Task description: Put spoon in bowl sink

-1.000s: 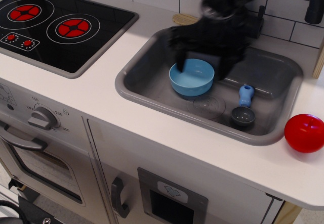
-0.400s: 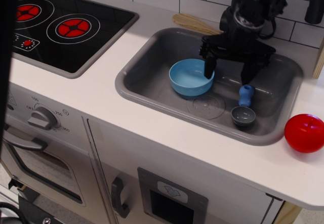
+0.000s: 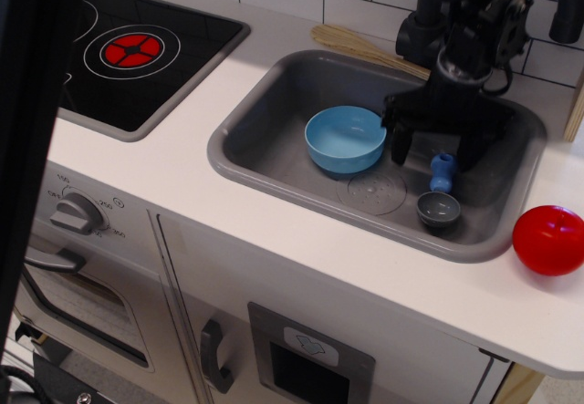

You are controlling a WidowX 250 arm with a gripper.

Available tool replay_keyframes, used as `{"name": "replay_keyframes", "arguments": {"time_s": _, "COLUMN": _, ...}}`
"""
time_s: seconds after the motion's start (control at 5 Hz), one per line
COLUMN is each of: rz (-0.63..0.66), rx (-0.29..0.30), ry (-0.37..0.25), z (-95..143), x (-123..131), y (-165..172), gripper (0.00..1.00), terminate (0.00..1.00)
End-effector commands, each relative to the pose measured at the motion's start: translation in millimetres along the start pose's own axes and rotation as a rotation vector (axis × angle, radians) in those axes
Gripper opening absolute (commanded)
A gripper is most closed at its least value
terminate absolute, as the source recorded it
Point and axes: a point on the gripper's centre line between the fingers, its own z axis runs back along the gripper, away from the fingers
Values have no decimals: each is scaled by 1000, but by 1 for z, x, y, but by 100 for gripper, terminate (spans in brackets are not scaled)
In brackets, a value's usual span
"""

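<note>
White tabletop [image 3: 301, 249] runs along the near edge, a red ball [image 3: 548, 240] at right. Behind it the sink [image 3: 274, 181] holds the spoon [image 3: 440, 194], cup nearest, handle pointing away, right of the bowl [image 3: 345, 138]. Over the handle the tool [image 3: 435, 156] hangs with fingers spread apart, straddling it. I judge a straight descent best; the right wall sits near, leftward is the bowl.

We see even, bright, diffuse overhead light. Soft glare marks the red ball [image 3: 548, 240] and the bowl [image 3: 345, 139] rim; shadows in the sink [image 3: 274, 139] are faint. A dark, defocused band [image 3: 32, 103] blurs our left edge. Elsewhere focus is sharp, without visible distortion.
</note>
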Motion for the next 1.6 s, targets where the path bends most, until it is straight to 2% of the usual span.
{"name": "replay_keyframes", "arguments": {"time_s": 0.0, "rz": 27, "rx": -10, "ry": -59, "z": 9, "x": 12, "y": -15, "gripper": 100, "terminate": 0}}
{"name": "replay_keyframes", "arguments": {"time_s": 0.2, "rz": 27, "rx": -24, "ry": -42, "z": 9, "x": 9, "y": -17, "gripper": 100, "terminate": 0}}
{"name": "replay_keyframes", "arguments": {"time_s": 0.4, "rz": 32, "rx": -31, "ry": -34, "z": 13, "x": 10, "y": -18, "gripper": 0, "terminate": 0}}
{"name": "replay_keyframes", "arguments": {"time_s": 0.6, "rz": 45, "rx": -74, "ry": -31, "z": 31, "x": 16, "y": -13, "gripper": 0, "terminate": 0}}
{"name": "replay_keyframes", "arguments": {"time_s": 0.8, "rz": 100, "rx": -116, "ry": -60, "z": 58, "x": 25, "y": 1, "gripper": 0, "terminate": 0}}
{"name": "replay_keyframes", "arguments": {"time_s": 1.0, "rz": 159, "rx": -80, "ry": -142, "z": 77, "x": 41, "y": 23, "gripper": 0, "terminate": 0}}
{"name": "replay_keyframes", "arguments": {"time_s": 1.4, "rz": 199, "rx": -8, "ry": -216, "z": 81, "x": 70, "y": 83, "gripper": 0, "terminate": 0}}
